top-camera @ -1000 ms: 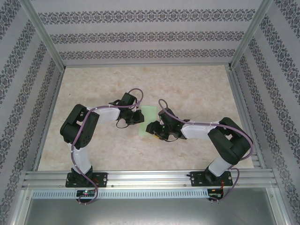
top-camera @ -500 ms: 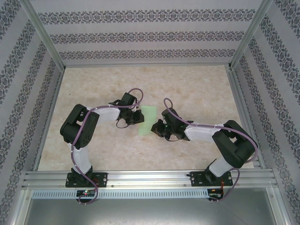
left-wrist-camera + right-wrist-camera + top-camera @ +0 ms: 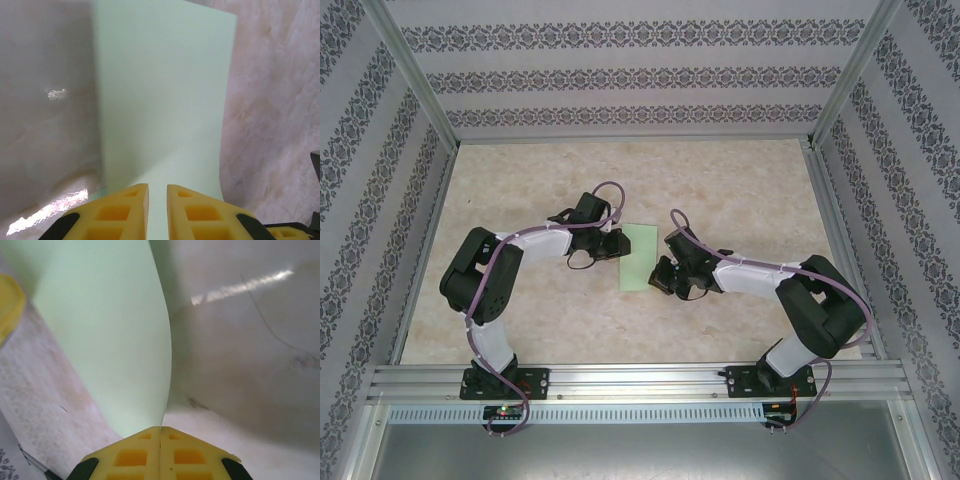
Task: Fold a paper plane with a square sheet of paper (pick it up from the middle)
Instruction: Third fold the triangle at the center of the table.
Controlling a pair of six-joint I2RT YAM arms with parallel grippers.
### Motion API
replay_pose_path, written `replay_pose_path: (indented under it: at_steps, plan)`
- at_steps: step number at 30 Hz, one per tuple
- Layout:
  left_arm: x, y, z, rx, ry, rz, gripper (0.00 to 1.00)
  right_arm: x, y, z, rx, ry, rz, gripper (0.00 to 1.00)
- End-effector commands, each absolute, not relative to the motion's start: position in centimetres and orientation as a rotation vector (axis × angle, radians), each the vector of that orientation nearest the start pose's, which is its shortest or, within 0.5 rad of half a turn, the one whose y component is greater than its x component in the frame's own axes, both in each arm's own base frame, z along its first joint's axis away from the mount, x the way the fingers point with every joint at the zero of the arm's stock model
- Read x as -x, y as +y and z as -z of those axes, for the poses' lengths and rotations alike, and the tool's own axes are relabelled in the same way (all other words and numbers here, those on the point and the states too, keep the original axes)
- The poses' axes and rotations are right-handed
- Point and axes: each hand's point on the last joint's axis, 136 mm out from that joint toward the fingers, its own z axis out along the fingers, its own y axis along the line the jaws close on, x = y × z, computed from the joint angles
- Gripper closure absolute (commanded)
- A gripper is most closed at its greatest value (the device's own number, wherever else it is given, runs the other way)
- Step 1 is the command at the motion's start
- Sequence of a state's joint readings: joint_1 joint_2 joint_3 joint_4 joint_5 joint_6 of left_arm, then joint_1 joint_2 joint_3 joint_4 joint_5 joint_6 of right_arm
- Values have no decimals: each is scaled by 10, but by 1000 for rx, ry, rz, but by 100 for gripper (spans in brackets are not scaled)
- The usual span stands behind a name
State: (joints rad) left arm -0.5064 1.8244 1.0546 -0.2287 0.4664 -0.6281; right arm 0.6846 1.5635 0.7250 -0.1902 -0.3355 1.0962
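Top view: square sheet of paper [image 3: 639, 256] mid-table [image 3: 520, 180]; left gripper [image 3: 616, 245] at its 9 o'clock edge, right gripper [image 3: 661, 276] at 4 o'clock corner.
Left wrist: jaws slightly apart, sheet showing in gap.
Right wrist: jaws closed, pinching sheet edge; sheet extends toward 12 o'clock.

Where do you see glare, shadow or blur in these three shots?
Top external: even soft light, the square sheet of paper small but crisp. Left wrist: white glare patches on the table left of the sheet, with a dark shadow there. Right wrist: a glare streak upper right; a yellow blob at the left edge is out of focus.
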Motion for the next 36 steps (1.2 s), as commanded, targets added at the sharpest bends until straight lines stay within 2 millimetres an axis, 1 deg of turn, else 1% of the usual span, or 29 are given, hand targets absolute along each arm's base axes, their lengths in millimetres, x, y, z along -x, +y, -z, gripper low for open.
replay_pose_path:
  at_steps: [1,4,6,10,18,21,23,25,28,31,33,36]
  plan:
    - [-342,-283,-48,-94,2721,998,83,-223,257,-41,-399,2926,-916,100]
    - [-341,-283,-34,-87,2753,988,83,-227,261,-46,-394,2907,-943,100]
    - [-340,-284,-30,-89,2765,988,84,-231,265,-50,-387,2896,-960,100]
    - [-341,-280,-28,-89,2777,946,84,-241,272,-54,-382,2862,-992,100]
    - [-339,-273,-21,-93,2805,888,84,-268,294,-69,-338,2765,-1085,99]
    - [-338,-272,-20,-93,2812,884,85,-277,300,-69,-330,2744,-1094,99]
    - [-338,-273,-22,-97,2810,889,85,-281,304,-69,-326,2739,-1096,99]
    - [-339,-274,-28,-103,2797,901,85,-285,307,-66,-324,2744,-1093,99]
    - [-344,-277,-46,-110,2747,922,85,-288,309,-60,-327,2752,-1079,99]
    - [-350,-274,-60,-101,2702,891,84,-290,312,-56,-321,2759,-1074,98]
    - [-352,-270,-59,-90,2704,859,84,-289,313,-53,-314,2767,-1072,98]
    - [-351,-267,-50,-79,2724,832,85,-288,316,-49,-298,2777,-1073,98]
